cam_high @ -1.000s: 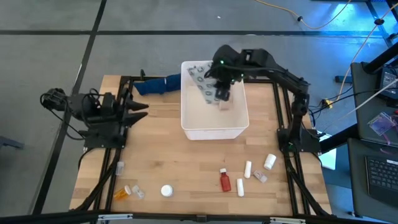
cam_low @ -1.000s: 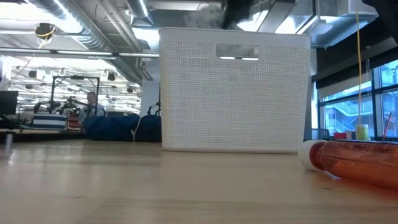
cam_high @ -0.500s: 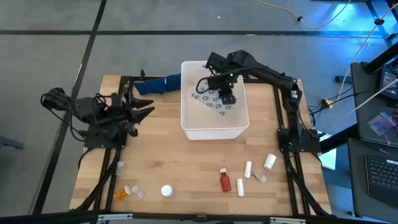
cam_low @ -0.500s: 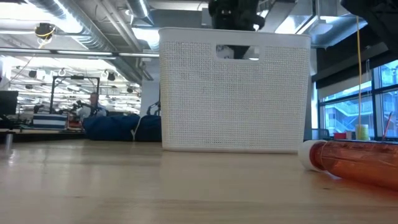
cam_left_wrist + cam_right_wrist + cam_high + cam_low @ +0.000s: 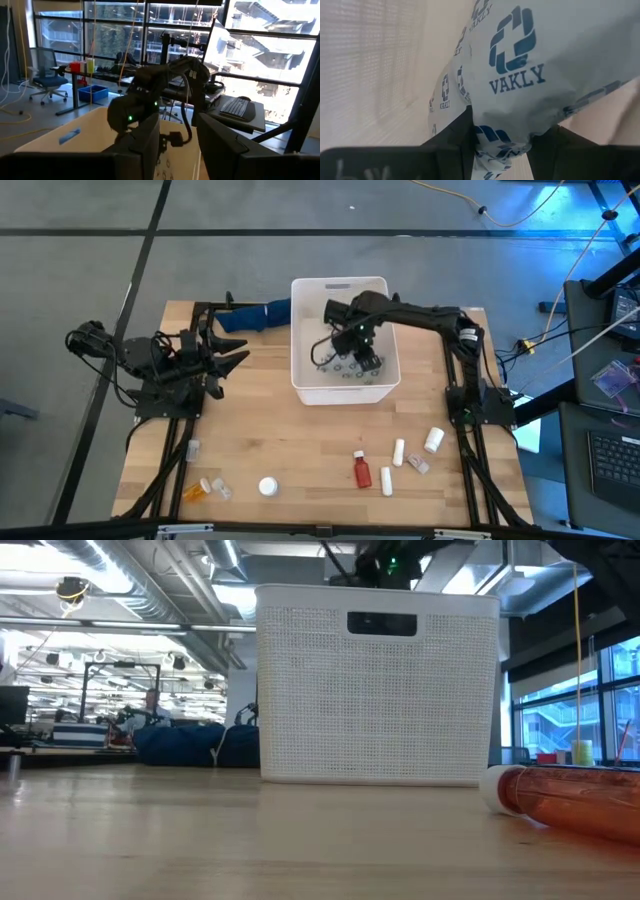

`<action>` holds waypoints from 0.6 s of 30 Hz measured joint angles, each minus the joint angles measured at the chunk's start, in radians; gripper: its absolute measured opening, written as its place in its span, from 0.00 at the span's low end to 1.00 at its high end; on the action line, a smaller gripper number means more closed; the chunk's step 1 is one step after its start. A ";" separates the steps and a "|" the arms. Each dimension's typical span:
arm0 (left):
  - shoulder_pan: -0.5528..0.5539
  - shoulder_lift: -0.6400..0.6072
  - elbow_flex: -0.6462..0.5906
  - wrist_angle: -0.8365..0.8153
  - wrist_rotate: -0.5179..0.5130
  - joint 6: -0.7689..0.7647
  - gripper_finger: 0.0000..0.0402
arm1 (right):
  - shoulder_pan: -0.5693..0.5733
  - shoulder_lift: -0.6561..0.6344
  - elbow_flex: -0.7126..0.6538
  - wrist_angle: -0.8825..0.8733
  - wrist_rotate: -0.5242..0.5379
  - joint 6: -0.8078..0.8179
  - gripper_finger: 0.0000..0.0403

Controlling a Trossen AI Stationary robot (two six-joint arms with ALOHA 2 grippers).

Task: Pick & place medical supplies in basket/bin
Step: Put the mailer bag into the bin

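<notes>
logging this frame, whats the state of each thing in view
bin: upright, right claw inside it
right claw: down in the bin, shut on printed packet
printed packet: between the right claw's fingers, low in the bin
left claw: open, empty, at table's left side
red bottle: lying on table
orange bottle: lying near front left
white bottle: on table, outside bin

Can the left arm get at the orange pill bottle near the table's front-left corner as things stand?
Probably yes. The left gripper is open and holds nothing, and the orange pill bottle lies on open table on its side, with only a small clear item beside it.
</notes>
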 joint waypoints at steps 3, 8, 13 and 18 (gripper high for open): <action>0.000 0.000 0.000 0.000 0.000 0.015 0.31 | 0.029 0.000 -0.059 0.035 0.001 -0.059 0.33; 0.000 -0.001 0.000 0.000 -0.019 0.027 0.31 | 0.082 0.000 -0.129 0.068 0.001 -0.097 0.33; 0.000 -0.002 0.000 0.000 -0.029 0.041 0.31 | 0.116 0.000 -0.142 0.094 0.002 -0.103 0.35; 0.000 -0.002 0.000 0.000 -0.030 0.044 0.31 | 0.127 -0.001 -0.142 0.182 -0.001 -0.096 0.37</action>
